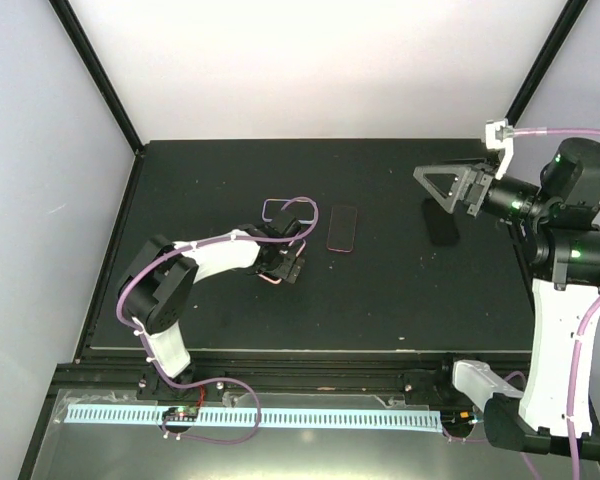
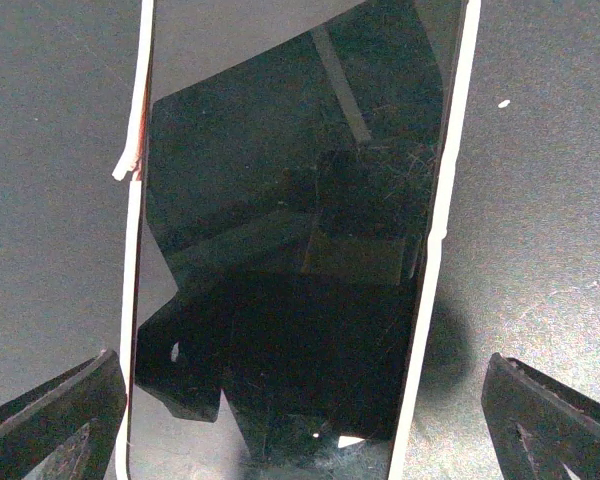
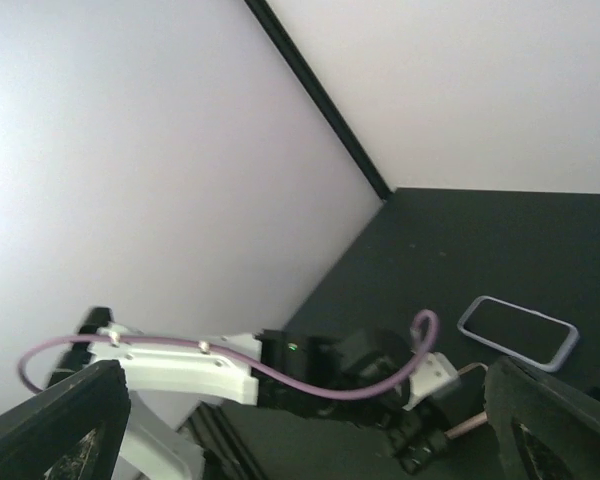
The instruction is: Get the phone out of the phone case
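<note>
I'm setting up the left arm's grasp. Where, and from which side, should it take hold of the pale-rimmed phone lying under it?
Grip the phone by its two long pale edges, coming straight down from above. It lies flat, screen up, on the table, so probably only its narrow width offers opposing sides to pinch. The left gripper hangs open, with one finger on either side of that width.

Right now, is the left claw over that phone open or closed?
Open. In the left wrist view the left gripper has its fingers spread wide apart, one on each side of the phone.
</note>
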Action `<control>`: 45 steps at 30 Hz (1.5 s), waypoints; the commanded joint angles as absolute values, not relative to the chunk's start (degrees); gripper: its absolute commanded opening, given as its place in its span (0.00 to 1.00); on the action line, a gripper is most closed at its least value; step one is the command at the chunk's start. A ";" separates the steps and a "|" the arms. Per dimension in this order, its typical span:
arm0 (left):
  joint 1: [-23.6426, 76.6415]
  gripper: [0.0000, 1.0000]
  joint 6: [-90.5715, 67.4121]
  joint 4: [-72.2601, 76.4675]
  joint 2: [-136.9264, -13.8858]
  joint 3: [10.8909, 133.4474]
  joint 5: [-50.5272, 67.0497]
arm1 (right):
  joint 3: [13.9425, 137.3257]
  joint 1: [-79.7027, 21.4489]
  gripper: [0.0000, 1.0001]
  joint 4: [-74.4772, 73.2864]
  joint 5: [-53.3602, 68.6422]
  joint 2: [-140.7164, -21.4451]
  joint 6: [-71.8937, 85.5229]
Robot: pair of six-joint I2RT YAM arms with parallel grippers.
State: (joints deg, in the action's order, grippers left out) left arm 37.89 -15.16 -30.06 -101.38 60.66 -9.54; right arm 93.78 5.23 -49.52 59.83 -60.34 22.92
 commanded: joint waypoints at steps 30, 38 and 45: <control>36.53 0.99 -11.99 -32.96 -106.58 67.89 -7.07 | 66.65 5.04 0.94 -41.45 43.77 -55.15 -0.32; 33.82 0.99 -10.53 -39.72 -111.74 78.85 -8.68 | 47.09 4.61 0.90 -38.32 39.99 -51.98 -11.90; 28.90 0.99 -5.48 -40.14 -113.64 82.32 2.56 | 47.12 4.66 0.91 -38.61 43.77 -52.63 -14.96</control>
